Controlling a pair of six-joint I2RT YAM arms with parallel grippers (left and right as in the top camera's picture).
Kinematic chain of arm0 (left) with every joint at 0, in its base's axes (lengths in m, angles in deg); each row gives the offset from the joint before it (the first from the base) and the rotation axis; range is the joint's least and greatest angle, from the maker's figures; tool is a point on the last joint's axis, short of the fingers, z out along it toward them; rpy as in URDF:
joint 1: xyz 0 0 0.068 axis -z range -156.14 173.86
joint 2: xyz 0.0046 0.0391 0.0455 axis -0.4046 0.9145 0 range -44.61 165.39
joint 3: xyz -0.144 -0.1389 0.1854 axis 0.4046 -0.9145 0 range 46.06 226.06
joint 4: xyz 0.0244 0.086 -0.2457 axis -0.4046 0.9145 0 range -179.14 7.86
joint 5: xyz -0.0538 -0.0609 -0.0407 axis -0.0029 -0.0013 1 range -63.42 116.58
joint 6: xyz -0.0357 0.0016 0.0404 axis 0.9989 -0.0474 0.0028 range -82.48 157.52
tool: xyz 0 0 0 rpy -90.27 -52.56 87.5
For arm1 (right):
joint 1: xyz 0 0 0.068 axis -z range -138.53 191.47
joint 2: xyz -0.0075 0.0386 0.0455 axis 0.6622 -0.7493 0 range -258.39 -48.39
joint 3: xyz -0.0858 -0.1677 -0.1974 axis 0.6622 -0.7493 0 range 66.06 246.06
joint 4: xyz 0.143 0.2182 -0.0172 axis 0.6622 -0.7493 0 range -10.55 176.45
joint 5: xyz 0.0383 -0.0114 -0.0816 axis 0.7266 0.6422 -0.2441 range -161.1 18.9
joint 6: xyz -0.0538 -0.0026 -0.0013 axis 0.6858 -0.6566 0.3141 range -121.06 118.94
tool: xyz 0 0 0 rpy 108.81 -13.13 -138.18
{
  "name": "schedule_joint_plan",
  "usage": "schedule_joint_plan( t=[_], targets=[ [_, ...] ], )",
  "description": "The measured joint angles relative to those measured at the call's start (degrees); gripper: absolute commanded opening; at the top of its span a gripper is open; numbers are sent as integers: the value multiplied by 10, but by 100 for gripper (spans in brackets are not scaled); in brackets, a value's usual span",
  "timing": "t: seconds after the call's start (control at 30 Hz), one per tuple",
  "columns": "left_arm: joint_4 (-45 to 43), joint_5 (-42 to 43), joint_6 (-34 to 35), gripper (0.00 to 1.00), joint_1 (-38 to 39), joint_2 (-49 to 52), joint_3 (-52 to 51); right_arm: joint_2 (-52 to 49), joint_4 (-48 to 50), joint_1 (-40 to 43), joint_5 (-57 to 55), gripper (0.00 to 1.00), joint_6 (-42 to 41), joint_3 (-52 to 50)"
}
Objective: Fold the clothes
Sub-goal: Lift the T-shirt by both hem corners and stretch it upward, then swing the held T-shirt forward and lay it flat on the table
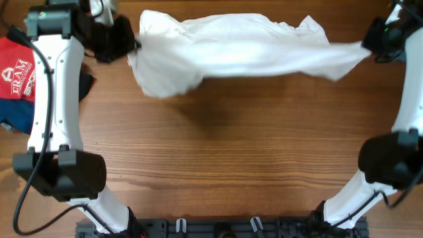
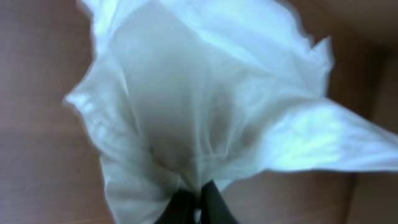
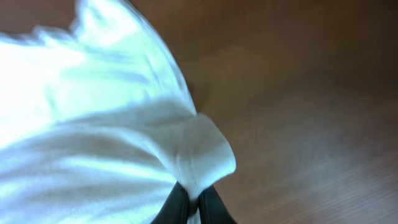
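Observation:
The white shirt (image 1: 238,49) hangs stretched across the far side of the table, held up between both arms. Its black print and label are hidden. My left gripper (image 1: 135,45) is shut on the shirt's left end; in the left wrist view the fabric (image 2: 205,106) bunches into the black fingers (image 2: 199,202). My right gripper (image 1: 370,47) is shut on the right end; in the right wrist view a hemmed edge (image 3: 199,149) is pinched between the fingers (image 3: 198,205). The shirt's left part sags lower (image 1: 165,82).
A red folded garment with a white logo (image 1: 16,69) lies on a navy one (image 1: 16,119) at the left edge. A dark object (image 1: 86,86) sits beside the left arm. The wooden table (image 1: 225,152) spreads in front of the shirt.

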State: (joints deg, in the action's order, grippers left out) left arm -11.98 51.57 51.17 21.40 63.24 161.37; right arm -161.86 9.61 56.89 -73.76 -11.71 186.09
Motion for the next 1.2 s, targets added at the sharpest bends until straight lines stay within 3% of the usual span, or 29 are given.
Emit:
schedule_joint_plan(
  t=[0.17,0.37,0.5,0.67,0.87,1.07,1.2],
  targets=[
    [65,-66,-25,4,0,14,-24,-45,-69,0,0,4,5,-3],
    [17,-77,-31,4,-1,7,-27,-18,-63,0,12,4,5,-5],
    [-9,-71,-33,4,-1,-57,-31,98,-32,0,16,4,5,-7],
    [-9,-69,-34,4,-2,-220,-31,295,7,0,16,4,4,-1],
    [-19,-69,-35,4,-3,-341,-31,404,30,0,15,4,4,2],
    [-59,-69,-35,4,-3,-379,-31,396,65,0,16,4,5,2],
    [-62,-67,-35,4,-3,-317,-29,311,57,0,22,4,5,2]
  ],
)
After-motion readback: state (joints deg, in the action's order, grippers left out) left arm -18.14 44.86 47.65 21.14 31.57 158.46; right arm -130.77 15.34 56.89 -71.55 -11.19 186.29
